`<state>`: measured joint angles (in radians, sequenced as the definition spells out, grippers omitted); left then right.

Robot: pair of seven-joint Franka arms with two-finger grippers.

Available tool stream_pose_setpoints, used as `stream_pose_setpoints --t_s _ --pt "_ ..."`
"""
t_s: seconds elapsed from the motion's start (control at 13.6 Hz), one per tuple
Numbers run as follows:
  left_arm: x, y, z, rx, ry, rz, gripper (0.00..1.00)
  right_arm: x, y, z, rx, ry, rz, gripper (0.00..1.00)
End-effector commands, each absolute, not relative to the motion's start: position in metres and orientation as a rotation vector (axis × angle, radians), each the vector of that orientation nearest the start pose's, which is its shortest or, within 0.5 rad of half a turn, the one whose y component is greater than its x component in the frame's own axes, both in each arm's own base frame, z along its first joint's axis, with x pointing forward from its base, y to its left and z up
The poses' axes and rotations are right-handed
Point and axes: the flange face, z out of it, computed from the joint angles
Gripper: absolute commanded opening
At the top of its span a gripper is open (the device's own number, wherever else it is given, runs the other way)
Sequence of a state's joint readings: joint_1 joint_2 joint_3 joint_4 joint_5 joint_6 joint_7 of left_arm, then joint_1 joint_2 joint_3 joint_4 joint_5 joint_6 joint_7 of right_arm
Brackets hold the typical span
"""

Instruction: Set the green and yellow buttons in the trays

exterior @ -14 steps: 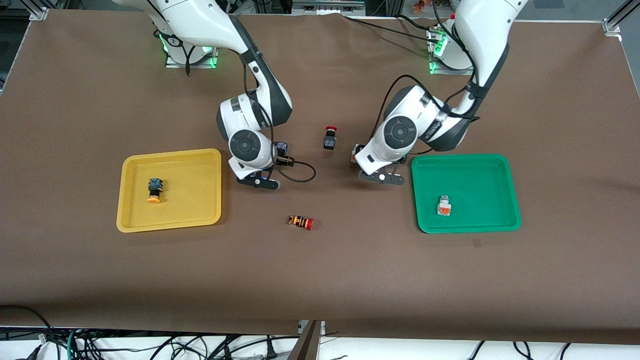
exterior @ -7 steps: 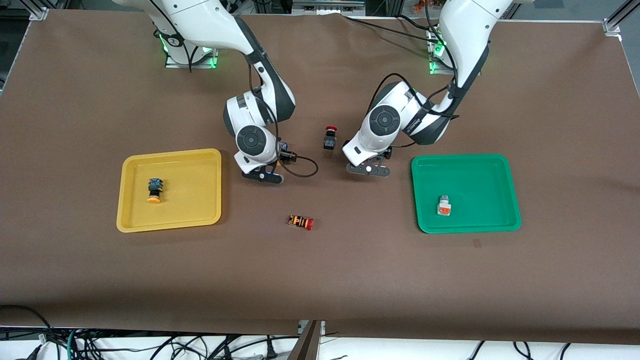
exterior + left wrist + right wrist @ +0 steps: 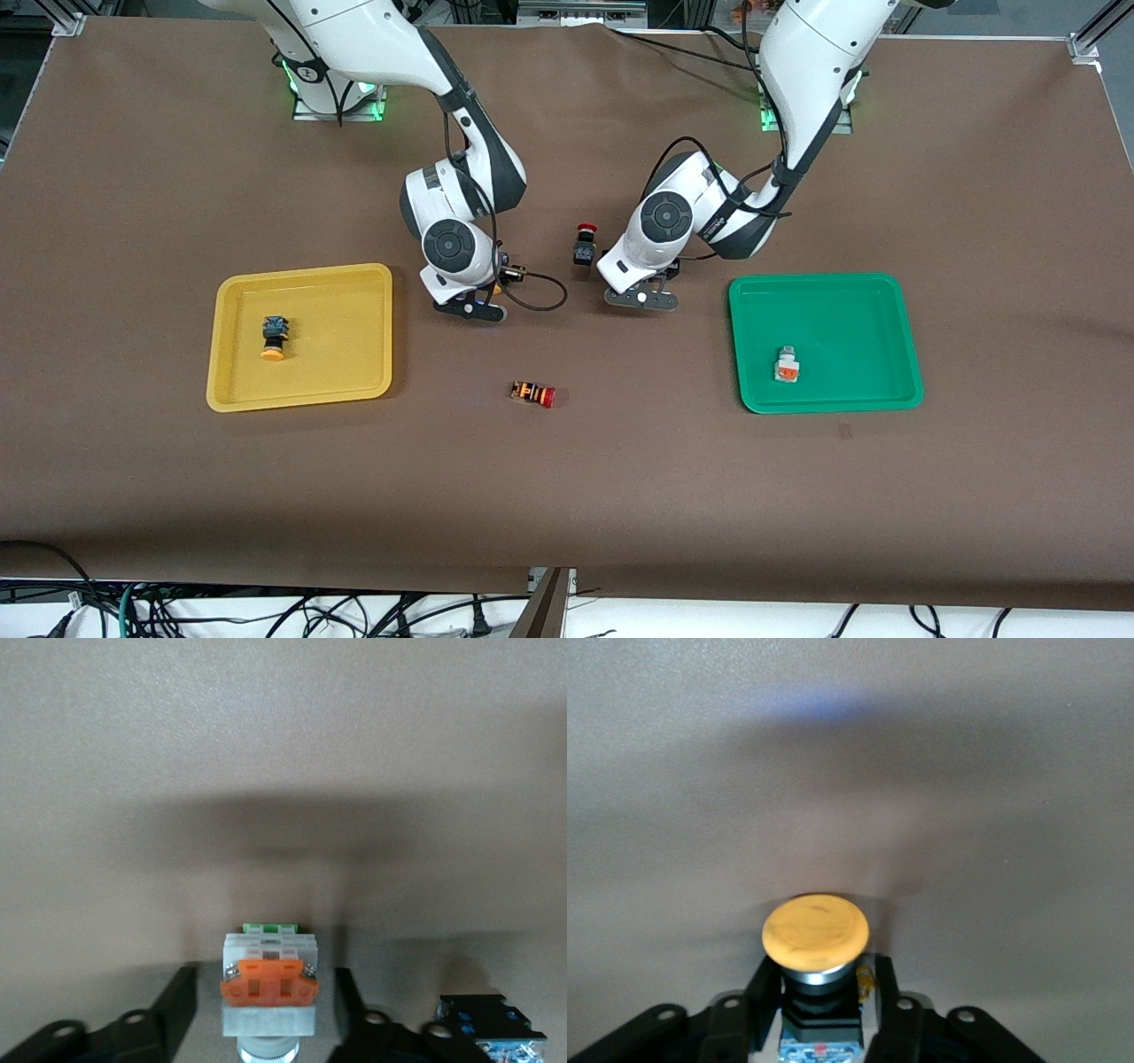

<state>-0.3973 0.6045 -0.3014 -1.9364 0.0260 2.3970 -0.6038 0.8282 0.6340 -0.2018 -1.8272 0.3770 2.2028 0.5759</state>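
While both arms are being drawn in toward the middle of the table (image 3: 567,496), the two grippers, held wide a second ago, are being closed at once. The right gripper (image 3: 821,983) is now being pressed shut on the black body of a yellow-capped button (image 3: 815,932), which is being held low over the bare cloth just beside the yellow tray (image 3: 230,390). The left gripper (image 3: 266,992) is being narrowed around a white-grey button (image 3: 269,983) with an orange face. Its jaws are only partly closed, with a thin gap showing on each side, so nothing is being gripped there yet. That button is lying on the table between the green tray (image 3: 908,337) and a red-capped black button (image 3: 584,245).

One button is already being kept in each tray: a yellow-capped one (image 3: 274,338) in the yellow and a white-grey one (image 3: 786,365) in the green. The last pair is therefore judged as being picked up now, one grasp made and one still being finished. A striped button (image 3: 533,393) is being left alone nearer the front camera.
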Motion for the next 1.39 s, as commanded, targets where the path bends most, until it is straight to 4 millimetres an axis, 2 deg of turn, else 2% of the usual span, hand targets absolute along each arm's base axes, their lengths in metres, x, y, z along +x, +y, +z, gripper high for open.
stream_pose_setpoints --t_s 0.0,0.15,0.29,0.44,0.66,0.95,1.03,1.17,1.32 --pt "0.471 -0.387 0.179 -3.175 0.096 0.277 0.2 0.488 0.376 0.182 -3.078 0.292 0.432 0.02" --pt "0.474 -0.385 0.184 -3.169 0.086 0.282 0.2 0.499 0.369 0.198 -3.066 0.263 0.408 0.02" --pt "0.483 -0.374 0.205 -3.154 0.063 0.286 0.2 0.522 0.336 0.215 -3.076 0.228 0.422 0.02" --pt "0.488 -0.365 0.229 -3.127 0.064 0.307 0.2 0.551 0.291 0.226 -3.089 0.172 0.412 0.02" --pt "0.502 -0.35 0.261 -3.118 0.027 0.295 0.21 0.582 0.218 0.227 -3.071 0.073 0.404 0.02" --pt "0.532 -0.309 0.305 -3.114 0.023 0.287 0.23 0.603 0.135 0.205 -3.046 -0.061 0.426 0.02" --pt "0.543 -0.292 0.312 -3.111 0.031 0.308 0.23 0.605 0.12 0.199 -3.043 -0.092 0.43 0.02" --pt "0.562 -0.262 0.323 -3.111 0.07 0.334 0.23 0.607 0.105 0.192 -3.042 -0.114 0.437 0.02" --pt "0.577 -0.229 0.326 -3.125 0.098 0.334 0.23 0.607 0.105 0.186 -3.048 -0.116 0.435 0.03"
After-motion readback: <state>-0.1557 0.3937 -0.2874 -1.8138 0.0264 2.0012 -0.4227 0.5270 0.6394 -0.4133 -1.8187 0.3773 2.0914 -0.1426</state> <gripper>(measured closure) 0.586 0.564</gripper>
